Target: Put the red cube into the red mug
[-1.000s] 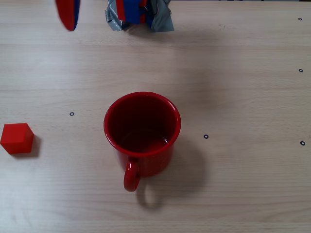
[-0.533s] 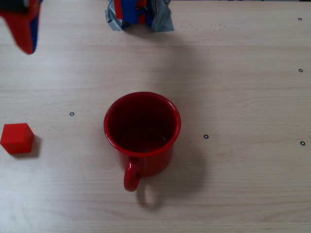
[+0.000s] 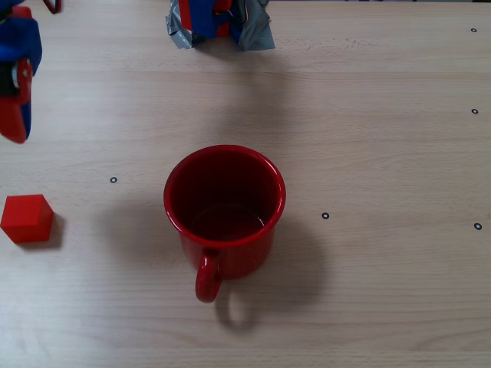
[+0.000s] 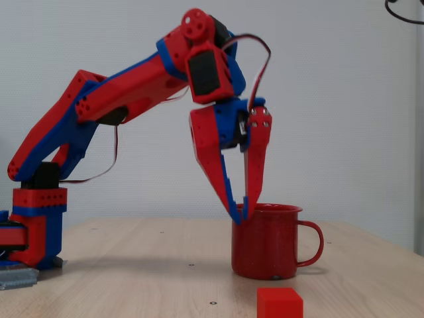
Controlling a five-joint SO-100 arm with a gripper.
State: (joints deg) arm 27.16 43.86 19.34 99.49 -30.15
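Two views logged.

Overhead fixed view: the mug point(image 3: 224, 211) stands upright mid-bench point(image 3: 383, 153), mouth up, handle toward the bottom edge of the picture, nothing inside. The cube point(image 3: 26, 218) sits on the bench at the far left, well apart from the mug, nothing touching it. Neither has moved since the earlier frames. The tool point(image 3: 15, 92) shows only in part at the upper left edge, above the cube in the picture; one second ago its tip was at the top edge further right, half a second ago at the top-left corner, and now it reaches lower down the left edge, nearer the cube. The arm's taped base point(image 3: 221, 23) stays at top centre.

Side fixed view: the arm point(image 4: 112, 99) reaches out from its base at left, with the tool point(image 4: 239, 213) pointing down, tips close together, a narrow gap only, nothing held. The tips appear in front of the mug's point(image 4: 268, 242) left rim. The cube point(image 4: 279, 302) lies in the foreground on the bench point(image 4: 132, 285), below the tool.
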